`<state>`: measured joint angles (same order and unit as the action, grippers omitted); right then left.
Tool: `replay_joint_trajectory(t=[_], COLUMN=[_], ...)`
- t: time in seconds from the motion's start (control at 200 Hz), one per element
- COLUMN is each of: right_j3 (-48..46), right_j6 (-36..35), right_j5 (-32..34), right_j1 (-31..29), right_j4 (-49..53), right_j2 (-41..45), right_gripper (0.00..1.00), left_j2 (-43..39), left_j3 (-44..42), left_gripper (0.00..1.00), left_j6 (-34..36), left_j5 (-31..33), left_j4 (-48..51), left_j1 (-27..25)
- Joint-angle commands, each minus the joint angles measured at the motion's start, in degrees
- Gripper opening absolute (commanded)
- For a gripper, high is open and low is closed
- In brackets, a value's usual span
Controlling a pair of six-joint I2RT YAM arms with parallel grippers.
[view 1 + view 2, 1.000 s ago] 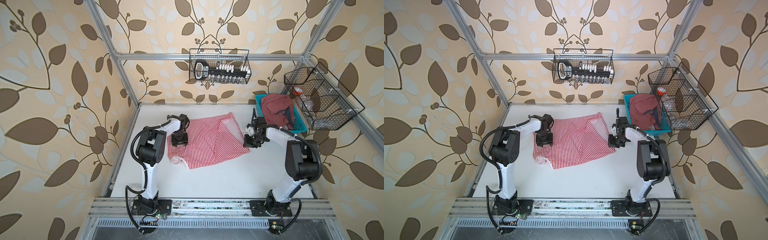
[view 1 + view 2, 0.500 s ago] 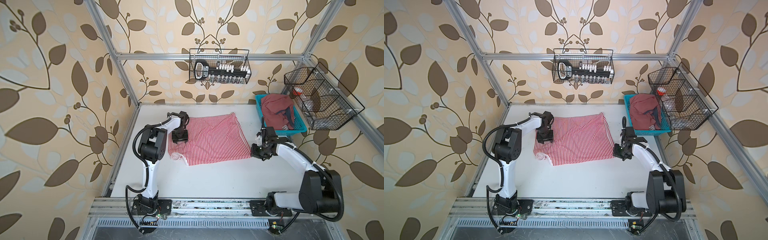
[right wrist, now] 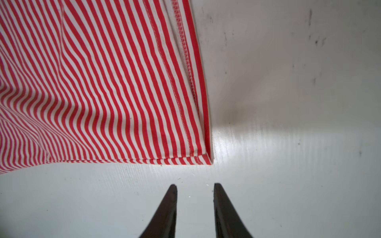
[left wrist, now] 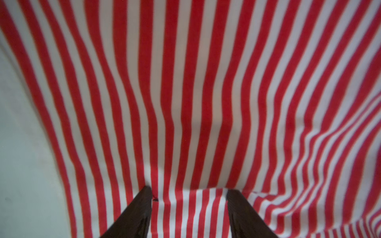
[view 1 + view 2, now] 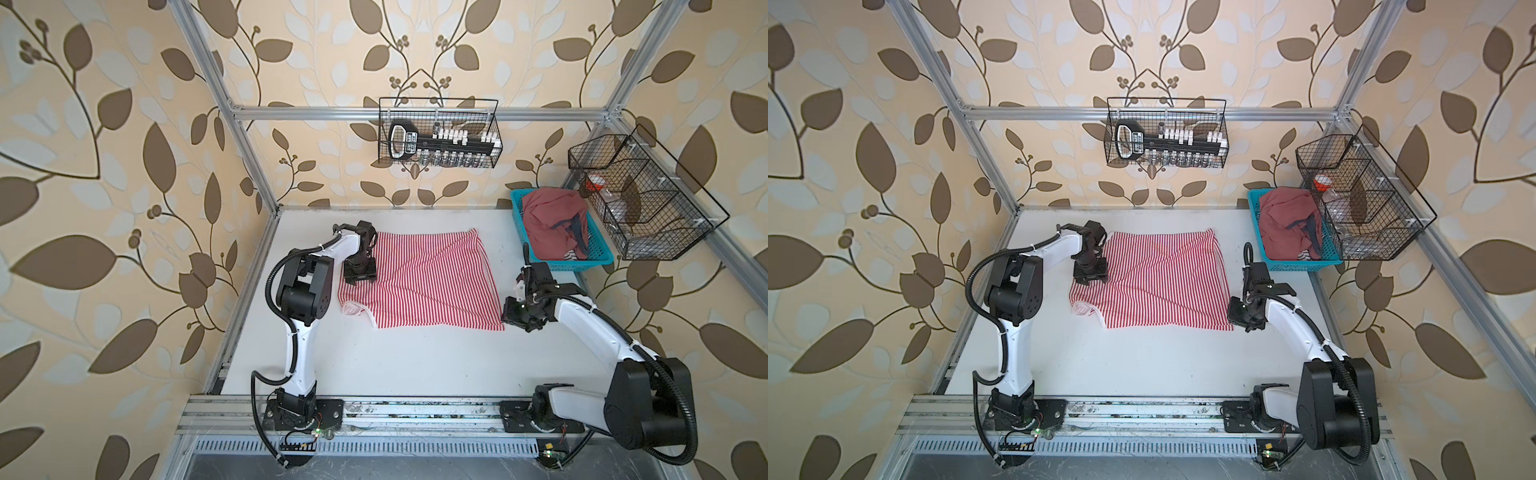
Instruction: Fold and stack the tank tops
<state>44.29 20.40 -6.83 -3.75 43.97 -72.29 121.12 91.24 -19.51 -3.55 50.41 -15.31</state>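
The striped top [image 5: 419, 286] lay spread nearly flat on the white desk [image 5: 415, 365] in both top views. Its stripes ran from its far edge to its near edge, and a few shallow creases crossed its middle. At its near left corner a narrow strap end curled up on itself.

The left fingers [image 5: 360, 277] sat on the striped top's left edge, closer to its near corner than to its far one. In the left wrist view they stood well apart, open. Their tips were down at the cloth [image 4: 185, 103], with a flat band of stripes lying unpinched between them.

The right fingers [image 5: 510, 312] hung just beside the striped top's near right corner, over bare desk. In the right wrist view they stood a little apart and held nothing. The stitched corner of the striped top [image 3: 198, 158] lay near their tips without touching them.

The red top [image 5: 548, 224] lay bunched in a blue basket [image 5: 598, 258] out beyond the striped top's far right corner, well apart from it. A loop of dark trim showed on the side of the heap away from the striped top.
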Motion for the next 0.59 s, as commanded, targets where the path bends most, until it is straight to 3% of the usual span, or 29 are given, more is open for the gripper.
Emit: replay_joint_trajectory(t=[0.0,0.09,0.175,0.325,0.46,0.59], right_j3=[2.87,5.46,7.49,11.19,15.63,15.92], right_j6=[0.74,1.86,2.49,1.95,0.54,0.08], right_j5=[0.67,0.82,-0.20,-4.98,-5.51,-7.03], right_j1=[-2.93,-6.80,-11.01,-17.22,-20.68,-21.39], right_j4=[-0.47,-1.85,-4.33,-10.08,-10.29,-11.88], right_j2=[-1.10,-3.31,-6.16,-13.96,-21.04,-22.56], right_gripper=[0.33,0.33,0.33,0.35,0.35,0.36], left_j2=[-8.54,-13.82,-19.95,-31.70,-41.22,-46.66], left_j3=[-1.95,-3.24,-5.76,-16.88,-27.18,-33.04], left_gripper=[0.63,0.65,0.66,0.65,0.62,0.62], left_j6=[-0.11,-1.31,-2.84,-9.44,-17.25,-21.83], left_j5=[-4.55,-5.94,-3.25,0.21,2.50,6.51], left_j4=[-2.36,-2.13,-1.34,-4.69,-7.25,-8.03], left_j1=[-0.07,-0.18,-0.17,0.02,0.19,0.28])
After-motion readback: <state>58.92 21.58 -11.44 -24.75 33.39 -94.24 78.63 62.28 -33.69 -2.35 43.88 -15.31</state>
